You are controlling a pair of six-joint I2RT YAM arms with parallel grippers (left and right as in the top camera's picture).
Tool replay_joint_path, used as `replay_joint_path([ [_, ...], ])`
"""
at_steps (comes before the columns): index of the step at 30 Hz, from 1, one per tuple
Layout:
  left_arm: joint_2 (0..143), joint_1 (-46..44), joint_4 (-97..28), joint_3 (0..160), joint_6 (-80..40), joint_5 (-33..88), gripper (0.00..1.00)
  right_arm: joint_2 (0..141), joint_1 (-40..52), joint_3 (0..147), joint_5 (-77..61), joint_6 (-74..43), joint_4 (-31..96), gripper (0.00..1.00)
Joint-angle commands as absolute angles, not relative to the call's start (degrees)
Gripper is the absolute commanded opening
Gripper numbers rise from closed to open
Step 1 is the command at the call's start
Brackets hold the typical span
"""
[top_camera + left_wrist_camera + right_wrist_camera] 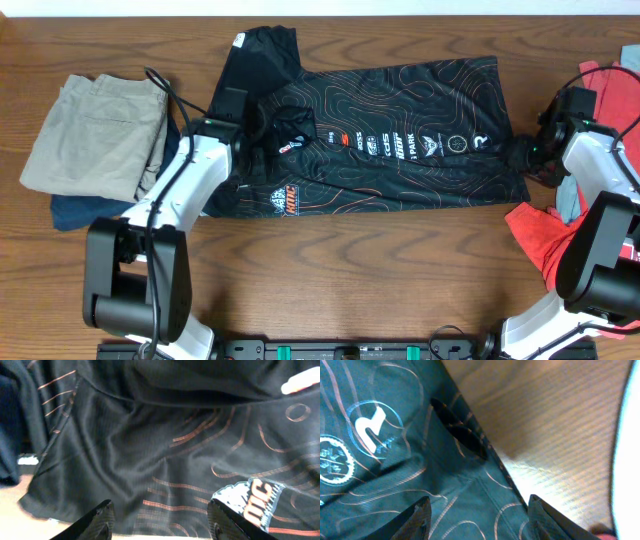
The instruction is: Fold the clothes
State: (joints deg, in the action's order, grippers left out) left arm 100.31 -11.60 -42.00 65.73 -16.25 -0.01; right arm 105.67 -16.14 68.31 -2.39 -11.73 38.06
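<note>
The black jersey with orange contour lines and white logos lies spread across the middle of the table, one sleeve folded up at the back left. My left gripper hovers over its left part, open, with cloth and a white-orange logo between and beyond its fingers. My right gripper is open over the jersey's right edge, its fingers straddling the hem beside the bare wood.
Khaki trousers on a navy garment lie at the left. A red T-shirt and a grey garment lie at the right edge, under the right arm. The wooden table shows in front of the jersey.
</note>
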Motion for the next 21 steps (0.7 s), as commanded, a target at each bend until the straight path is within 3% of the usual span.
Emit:
replay_joint_path([
  [1,101.19,-11.16,-40.10,63.72,-16.64,-0.73,0.61,105.23,-16.16,68.45,-5.39,-12.12,37.63,0.61],
  [9,101.60,-11.16,-39.40,62.98,-16.67,-0.71,0.61,106.17,-16.05,66.63,-7.16,-11.92,35.03,0.58],
  [21,101.60,-11.16,-39.33,62.98,-16.67,-0.71,0.61,111.02,-16.05,66.63,-8.47,-12.10,32.80,0.40],
])
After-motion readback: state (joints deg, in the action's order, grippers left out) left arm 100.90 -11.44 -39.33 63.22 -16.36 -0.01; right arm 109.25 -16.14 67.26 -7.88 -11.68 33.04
